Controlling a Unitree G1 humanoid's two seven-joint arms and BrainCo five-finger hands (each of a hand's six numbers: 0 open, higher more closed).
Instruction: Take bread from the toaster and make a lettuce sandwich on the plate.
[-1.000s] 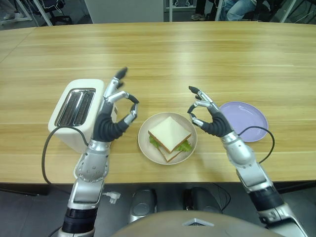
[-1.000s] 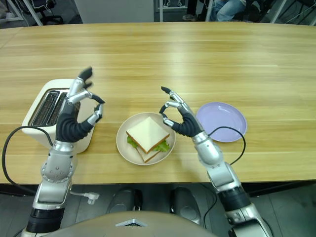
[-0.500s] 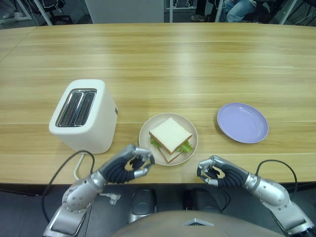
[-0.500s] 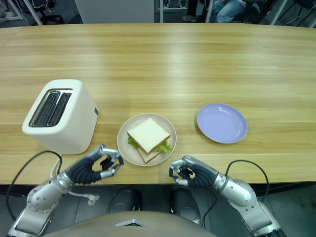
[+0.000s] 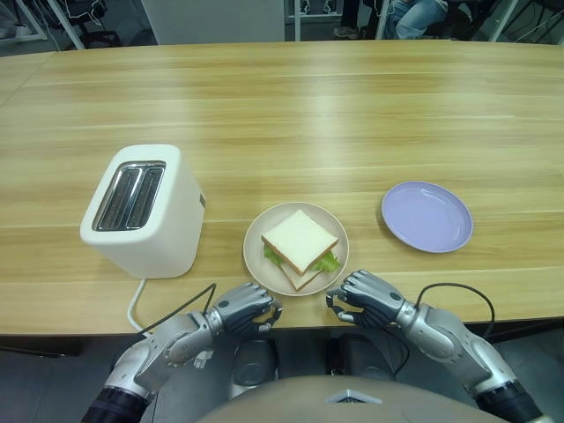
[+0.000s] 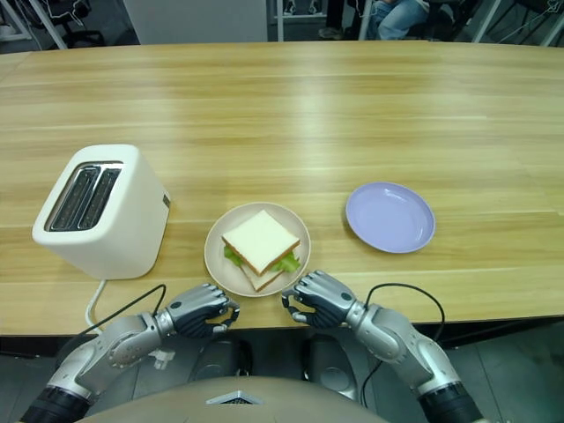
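The lettuce sandwich (image 5: 300,243) sat finished on the beige plate (image 5: 250,253); our left hand (image 5: 245,308) and right hand (image 5: 366,298) hung nearside of that plate, fingers clenched on nothing. We judged pushing it forward with both hands wisest

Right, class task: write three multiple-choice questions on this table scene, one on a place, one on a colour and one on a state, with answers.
1. On which side of the sandwich does the toaster stand?
A. the robot's right
B. the robot's left
C. on top of it
2. What colour is the empty plate?
A. purple
B. green
C. red
3. How are the left hand and right hand?
A. gripping the sandwich
B. flat on the toaster
C. curled, holding nothing
Answers: 1 B, the toaster is left of the sandwich's beige plate; 2 A, it is pale purple; 3 C, both are curled by the table's near edge with nothing in them.
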